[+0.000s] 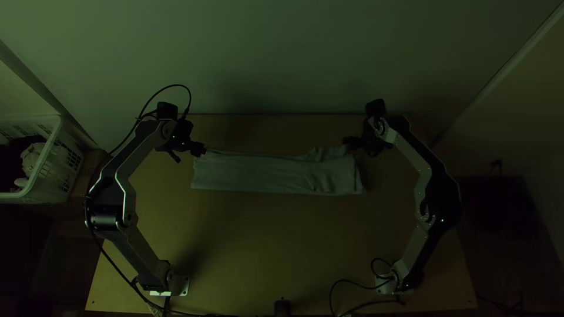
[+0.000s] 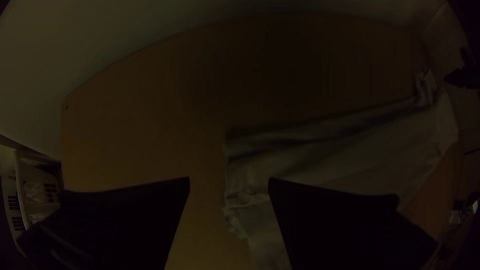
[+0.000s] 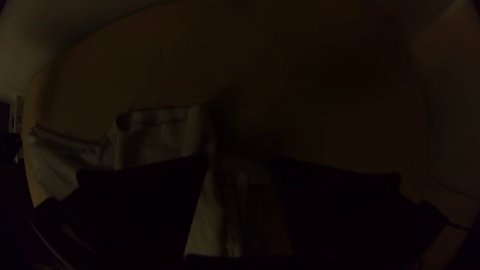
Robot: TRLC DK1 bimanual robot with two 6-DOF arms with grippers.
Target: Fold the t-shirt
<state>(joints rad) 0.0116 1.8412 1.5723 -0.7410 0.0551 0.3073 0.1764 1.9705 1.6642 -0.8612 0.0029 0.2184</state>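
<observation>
1. a white basket point(image 1: 69, 154) with openings in its walls is seen beyond the table's left side; pale cloth point(image 1: 33, 158) and something dark (too dim to be made out) are held in it.
2. the light wooden table point(image 1: 252, 246) is bordered along its far edge by a pale, plain wall point(image 1: 282, 58).
3. a small black object point(image 1: 282, 307) is placed at the middle of the near edge.
</observation>
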